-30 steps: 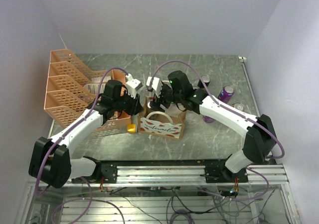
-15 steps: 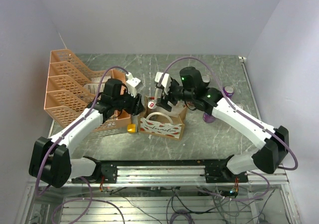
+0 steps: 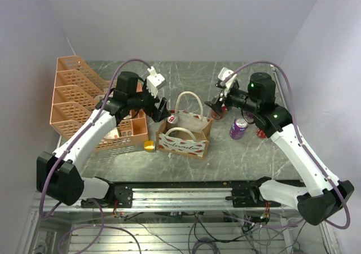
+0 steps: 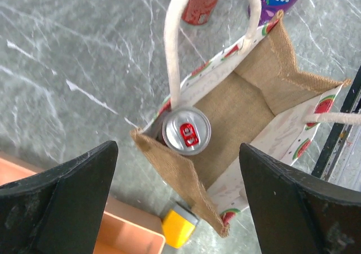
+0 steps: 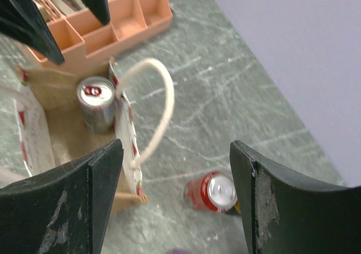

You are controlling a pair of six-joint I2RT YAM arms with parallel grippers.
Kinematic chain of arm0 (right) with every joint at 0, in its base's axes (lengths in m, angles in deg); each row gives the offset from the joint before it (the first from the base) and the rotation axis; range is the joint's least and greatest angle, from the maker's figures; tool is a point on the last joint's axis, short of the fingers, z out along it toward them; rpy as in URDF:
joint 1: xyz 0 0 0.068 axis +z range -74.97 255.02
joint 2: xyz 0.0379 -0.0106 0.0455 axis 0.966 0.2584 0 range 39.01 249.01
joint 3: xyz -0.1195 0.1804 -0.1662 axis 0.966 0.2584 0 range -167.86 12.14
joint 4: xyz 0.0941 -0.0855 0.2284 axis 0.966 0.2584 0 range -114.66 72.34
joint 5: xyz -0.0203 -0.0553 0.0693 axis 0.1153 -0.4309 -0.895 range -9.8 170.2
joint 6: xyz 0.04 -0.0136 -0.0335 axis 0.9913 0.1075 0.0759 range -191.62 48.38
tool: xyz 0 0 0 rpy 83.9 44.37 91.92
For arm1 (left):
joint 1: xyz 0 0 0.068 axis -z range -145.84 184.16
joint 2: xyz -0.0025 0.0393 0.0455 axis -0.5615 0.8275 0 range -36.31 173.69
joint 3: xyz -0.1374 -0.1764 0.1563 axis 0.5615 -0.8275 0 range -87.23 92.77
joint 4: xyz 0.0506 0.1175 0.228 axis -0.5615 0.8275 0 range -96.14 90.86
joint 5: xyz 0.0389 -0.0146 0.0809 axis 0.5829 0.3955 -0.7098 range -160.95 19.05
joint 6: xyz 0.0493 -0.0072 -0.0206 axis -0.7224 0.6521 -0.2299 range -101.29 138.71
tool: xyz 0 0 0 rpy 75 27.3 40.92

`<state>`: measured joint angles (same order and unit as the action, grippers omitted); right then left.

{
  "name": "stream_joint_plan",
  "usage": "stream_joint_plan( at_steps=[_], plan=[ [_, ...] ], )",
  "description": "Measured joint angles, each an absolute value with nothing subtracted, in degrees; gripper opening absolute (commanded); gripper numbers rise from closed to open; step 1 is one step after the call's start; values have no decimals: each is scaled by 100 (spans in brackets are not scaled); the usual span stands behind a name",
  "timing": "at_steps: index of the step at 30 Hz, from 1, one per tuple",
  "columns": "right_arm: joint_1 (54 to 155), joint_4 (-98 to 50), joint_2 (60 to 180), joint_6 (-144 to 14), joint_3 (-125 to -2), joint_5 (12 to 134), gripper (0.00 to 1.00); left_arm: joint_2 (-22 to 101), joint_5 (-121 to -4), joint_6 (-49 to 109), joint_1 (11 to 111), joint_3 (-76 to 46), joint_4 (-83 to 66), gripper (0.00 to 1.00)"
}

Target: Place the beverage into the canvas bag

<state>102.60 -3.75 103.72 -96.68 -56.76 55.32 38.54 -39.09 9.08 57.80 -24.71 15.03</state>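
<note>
- Right fingers (image 5: 73,203) had swung well away from the bag (image 3: 181,145), standing apart and empty.
- Left fingers (image 4: 67,203) hung spread wide above the can (image 4: 186,130), which stood inside the bag's corner.

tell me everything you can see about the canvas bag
The bag is a small boxy tote of tan, burlap-like cloth. Its outer panels are white, printed with red watermelon slices. Two white loop handles rise from its long sides. It sits upright with its mouth open on the table, just right of the orange rack. One silver-topped can stands upright inside, tucked into a corner against the wall. The rest of the bag's floor is bare.
</note>
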Motion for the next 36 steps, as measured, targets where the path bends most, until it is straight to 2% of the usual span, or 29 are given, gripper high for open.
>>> stream_joint_plan(
  at_steps=[4, 14, 18, 22, 26, 29, 33, 36],
  plan=[
    [9713, -288, 10177, -9638, -5359, 5326, 76, 4376, -3621, 562, 5780, -1816, 1671, 95],
    [8684, -80, 10127, -9653, -4815, 4428, 77, 6206, -2677, 213, 5771, -436, 2156, 67],
    [8555, -107, 9994, -9670, -4656, 4229, 77, 6645, -2266, 195, 5771, -119, 2360, 61],
    [8437, -100, 9963, -9673, -4594, 4072, 77, 6743, -1964, 278, 5771, -104, 2403, 62],
    [8402, -128, 9965, -9673, -4498, 3969, 77, 6732, -1752, 591, 5771, -143, 2161, 58],
    [8398, -113, 10016, -9694, -4406, 3936, 77, 6730, -1728, 932, 5771, -268, 1870, 50],
    [8398, -98, 10088, -9753, -4367, 3930, 77, 6647, -1807, 1620, 5771, -696, 1192, 31],
    [8398, -102, 10090, -9784, -4365, 3954, 77, 6571, -1938, 2095, 5771, -985, 784, 25]
  ],
)
